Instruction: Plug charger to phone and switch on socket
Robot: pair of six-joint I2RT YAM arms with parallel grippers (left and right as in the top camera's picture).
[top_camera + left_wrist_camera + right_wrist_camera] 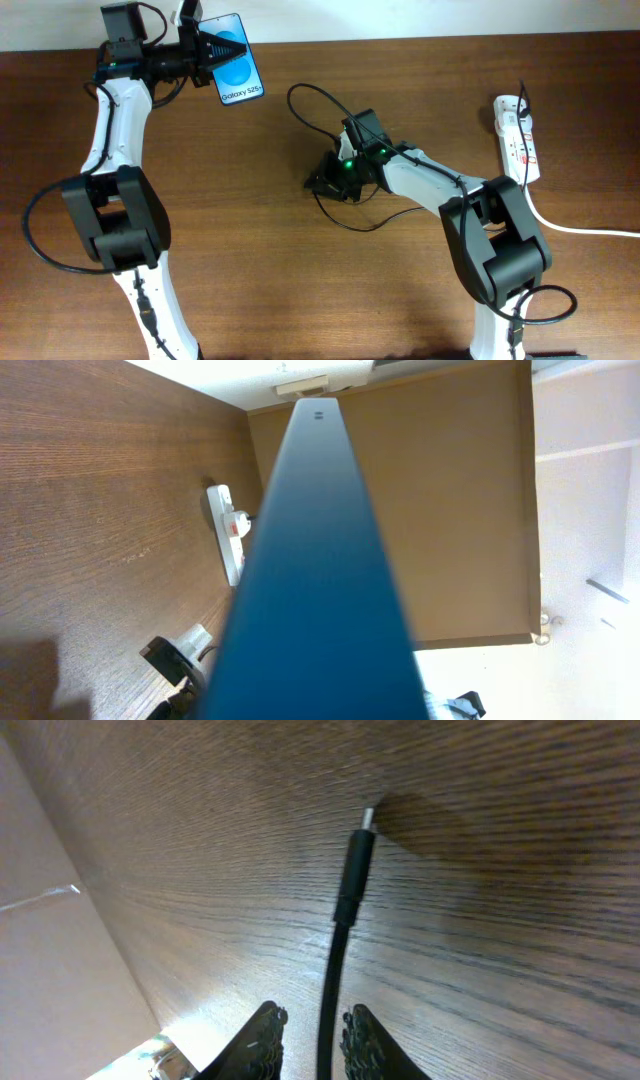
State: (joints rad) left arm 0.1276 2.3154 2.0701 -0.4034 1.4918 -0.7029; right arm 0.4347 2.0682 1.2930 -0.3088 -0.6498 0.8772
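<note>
My left gripper is shut on the left edge of the phone and holds it off the table at the far left, blue screen up. In the left wrist view the phone fills the middle and hides my fingers. The charger loops across the table's middle. My right gripper is low over the table. In the right wrist view my fingers are slightly apart around the charger, whose plug tip points away from them. The socket lies at the far right, also seen in the left wrist view.
A thick white cord runs from the socket off the right edge. A thin black cable rises at the socket's far end. The right arm stretches across the table's middle. A brown wall panel stands beyond the table's right end.
</note>
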